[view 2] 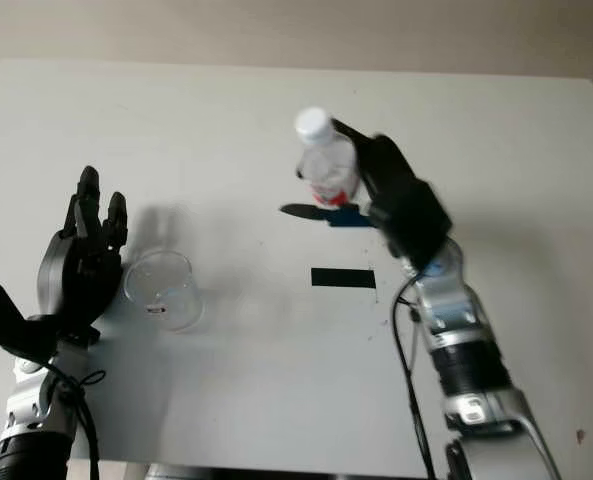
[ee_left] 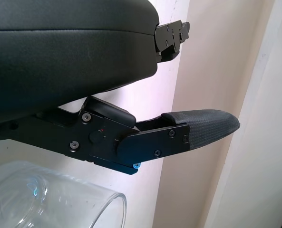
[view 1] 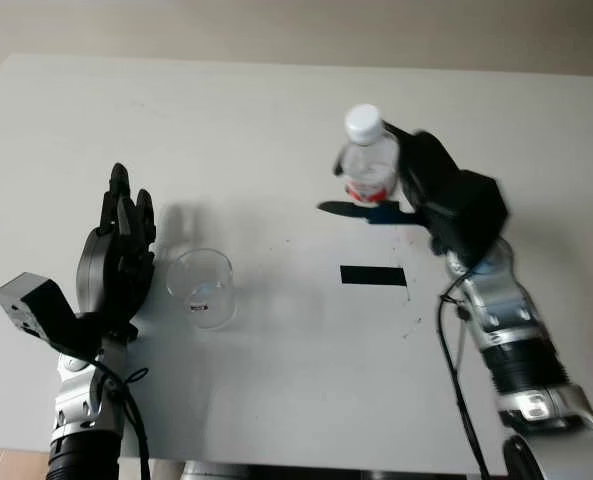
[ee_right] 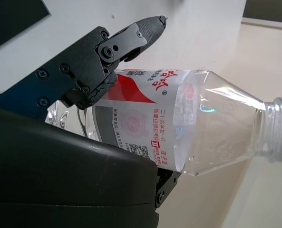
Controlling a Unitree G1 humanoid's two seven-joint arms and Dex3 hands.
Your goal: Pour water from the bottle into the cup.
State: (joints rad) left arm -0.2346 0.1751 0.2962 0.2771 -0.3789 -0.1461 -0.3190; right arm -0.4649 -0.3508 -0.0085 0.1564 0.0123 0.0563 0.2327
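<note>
The capped bottle [view 1: 368,160] is held clamped in the right hand [view 1: 416,185], lifted; setting it down on the table is called for, with the cup [view 1: 202,288] at eight o'clock, beside the open left hand [view 1: 116,260].

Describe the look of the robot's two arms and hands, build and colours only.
Both hands, left hand and right hand, are black, with smooth rounded shells and jointed fingers held by small screws; a textured pad caps one fingertip. The forearms are silver-grey metal with black ribbed sections, and thin black cables loop alongside them. A blue accent shows at the right wrist.
</note>
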